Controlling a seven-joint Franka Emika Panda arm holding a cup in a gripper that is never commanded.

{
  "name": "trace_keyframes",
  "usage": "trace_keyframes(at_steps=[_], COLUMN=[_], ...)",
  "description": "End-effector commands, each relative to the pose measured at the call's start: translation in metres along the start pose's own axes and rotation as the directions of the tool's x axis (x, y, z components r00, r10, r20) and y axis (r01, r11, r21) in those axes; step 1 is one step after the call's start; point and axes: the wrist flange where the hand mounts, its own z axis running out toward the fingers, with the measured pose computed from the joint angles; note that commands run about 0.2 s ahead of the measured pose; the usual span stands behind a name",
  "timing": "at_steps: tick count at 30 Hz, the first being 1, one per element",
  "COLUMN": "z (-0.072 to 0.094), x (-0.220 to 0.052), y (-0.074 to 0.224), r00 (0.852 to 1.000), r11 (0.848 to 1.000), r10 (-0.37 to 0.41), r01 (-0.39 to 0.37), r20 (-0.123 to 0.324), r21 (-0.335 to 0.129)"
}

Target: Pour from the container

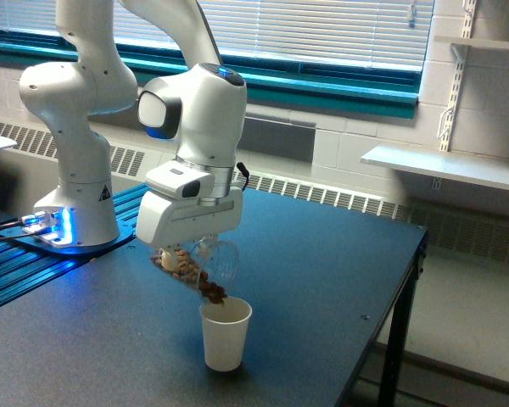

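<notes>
End effector (189, 252) holds container (197, 268) tipped mouth-down right above paper cup (225, 334), so nuts (210, 292) drop inside, not onto table (322, 280).

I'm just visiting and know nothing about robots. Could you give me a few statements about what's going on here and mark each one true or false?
1. The container is tilted, its mouth above the paper cup. True.
2. The paper cup lies on its side. False: it stands upright on the table.
3. Brown bits show through the container's wall. True.
4. The container rests on the table. False: the gripper holds it in the air.
5. The window blinds are rolled up. False: they hang down.
</notes>
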Motion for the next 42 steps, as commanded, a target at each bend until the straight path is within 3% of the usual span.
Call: trace_keyframes(at_steps=[1,42], z=[-0.003,-0.002], x=[0.004,0.015], y=[-0.001,0.005], r00=[1.000,0.998], r11=[1.000,0.995], r10=[-0.009,-0.062], r01=[0.009,0.062], r20=[-0.005,-0.002], r21=[-0.007,-0.076])
